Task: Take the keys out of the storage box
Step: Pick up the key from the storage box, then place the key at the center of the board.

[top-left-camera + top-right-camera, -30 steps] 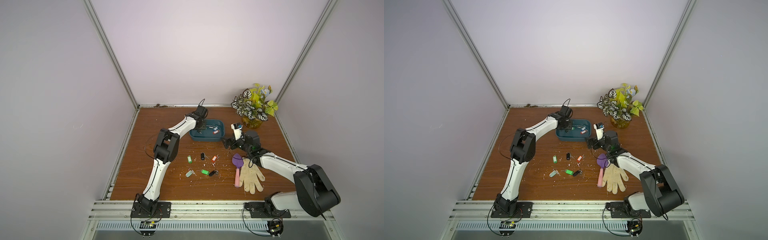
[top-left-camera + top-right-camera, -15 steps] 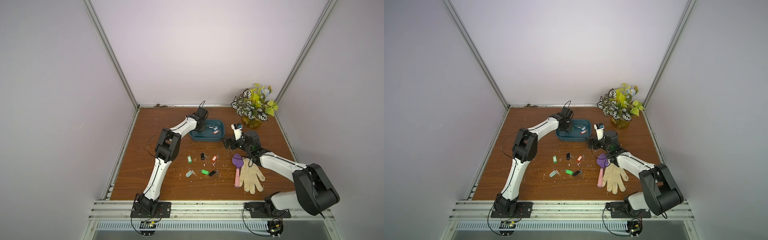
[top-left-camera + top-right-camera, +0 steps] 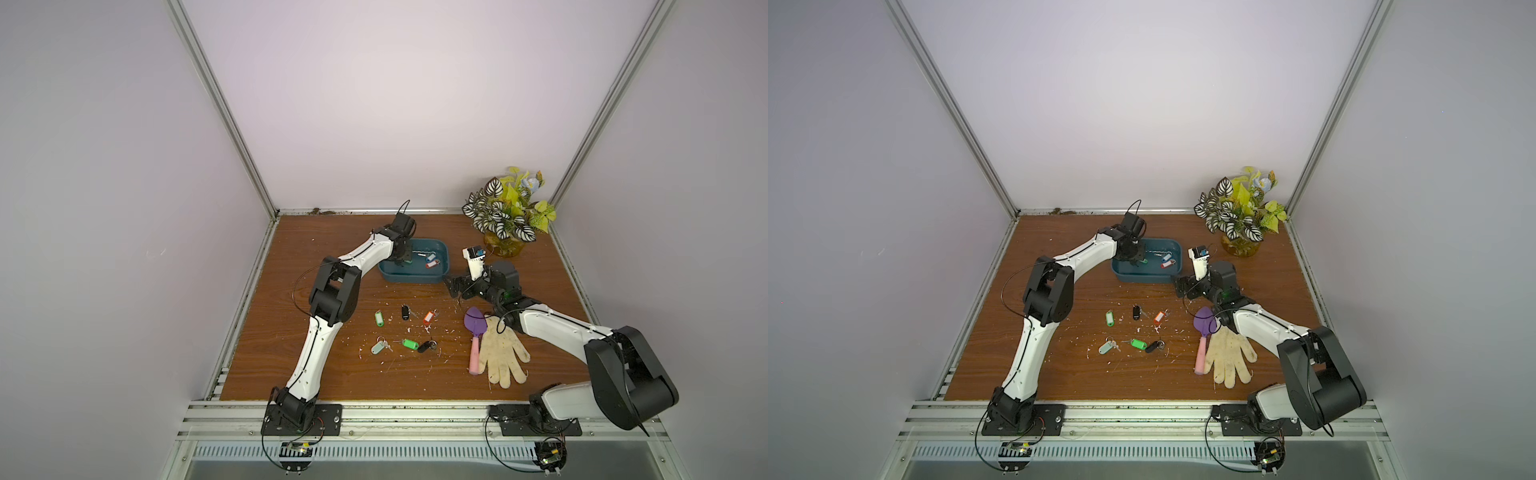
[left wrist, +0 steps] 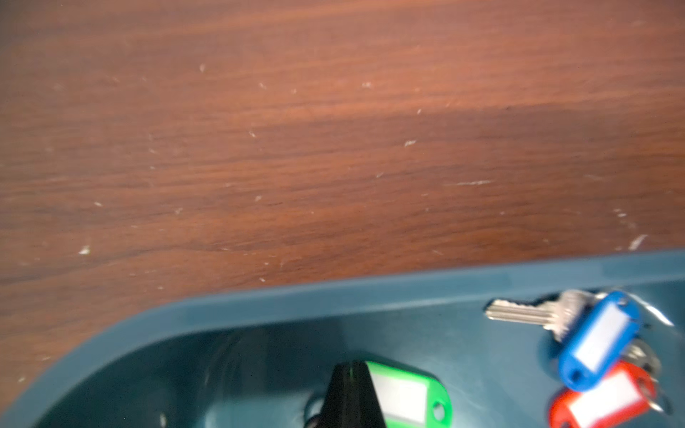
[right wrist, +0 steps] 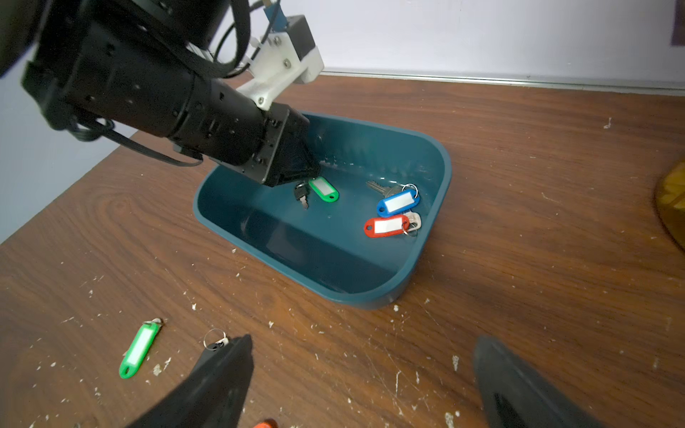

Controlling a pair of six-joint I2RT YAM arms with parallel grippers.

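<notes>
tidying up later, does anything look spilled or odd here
Yes: white flecks litter the table around the box and loose keys, like spilled debris. Dark crumbs sit at the back edge. Nothing looks broken.

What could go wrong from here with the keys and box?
1. The left gripper seems shut on only the tag end of the green key; it may slip and drop back into the box.
2. The blue key and red key lie against each other; their rings could tangle on lifting.
</notes>
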